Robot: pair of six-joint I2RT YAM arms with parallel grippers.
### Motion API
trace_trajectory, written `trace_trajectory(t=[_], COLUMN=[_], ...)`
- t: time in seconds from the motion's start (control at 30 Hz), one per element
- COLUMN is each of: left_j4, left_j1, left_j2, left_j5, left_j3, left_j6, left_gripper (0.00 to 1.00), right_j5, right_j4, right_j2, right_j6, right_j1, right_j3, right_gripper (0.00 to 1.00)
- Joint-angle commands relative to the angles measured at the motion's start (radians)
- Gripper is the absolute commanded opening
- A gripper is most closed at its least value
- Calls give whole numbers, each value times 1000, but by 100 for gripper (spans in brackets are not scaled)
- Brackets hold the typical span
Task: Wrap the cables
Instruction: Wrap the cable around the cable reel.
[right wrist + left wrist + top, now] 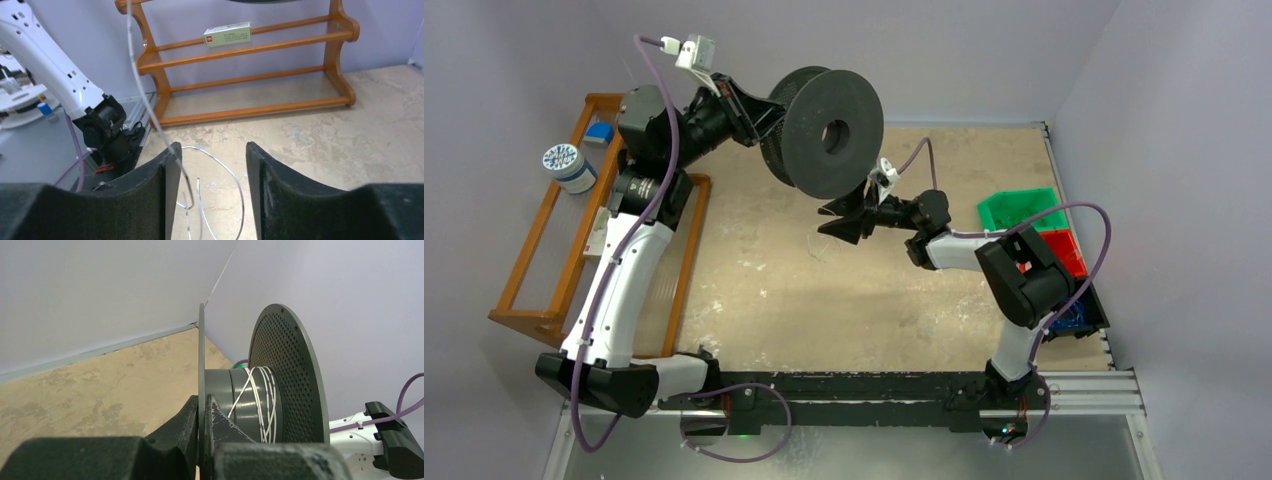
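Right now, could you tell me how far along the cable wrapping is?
Well along. Done: a few turns of cable cross the hub of the spool. In hand: the left pincer clamps one flange, holding the spool off the table; the right pincer is open, the strand running past one finger, not gripped. Left: the loose loops below it need winding on.

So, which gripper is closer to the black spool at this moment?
Left. The left gripper is shut on the spool, clamping its thin flange. The right gripper is open just on the near side of the spool, apparently not touching it, with the cable beside one finger.
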Motion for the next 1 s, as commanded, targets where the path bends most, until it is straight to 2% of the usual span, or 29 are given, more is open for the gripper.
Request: trace_trajectory(t=[0.0,0.03,0.13,0.17,0.27,0.47,0.6,0.67,0.77,0.97], left_j4=[113,115,110,102,29,-38,-62,-63,-53,-12], left_j1=[6,6,8,9,11,11,9,9,8,-7], left_j2=[-31,-31,-35,-38,-49,-77,-102,-115,-131,-146], left_j5=[19,21,14,2,-74,-171,-231,-268,-306,-310], left_j3=[-7,-9,-14,-10,13,-12,-72,-111,-181,-304], left_j6=[-47,-48,-46,-39,21,154,266,302,341,414], left_gripper=[0,0,0,0,0,0,0,0,0,0], right_j5=[30,21,-12,-16,16,-2,-15,39,67,-18], right_j4=[59,58,5,-31,-190,-415,-848,-1056,-1210,-1532], right_j2=[14,15,17,12,-17,-59,-50,-34,-6,135], right_j6=[34,33,15,-4,-80,-114,-317,-436,-494,-543], right_j1=[6,6,2,-3,-43,-166,-212,-216,-220,-236], right_j3=[43,44,57,62,60,95,274,368,479,763], right_gripper=[46,38,4,0,0,0,0,0,0,0])
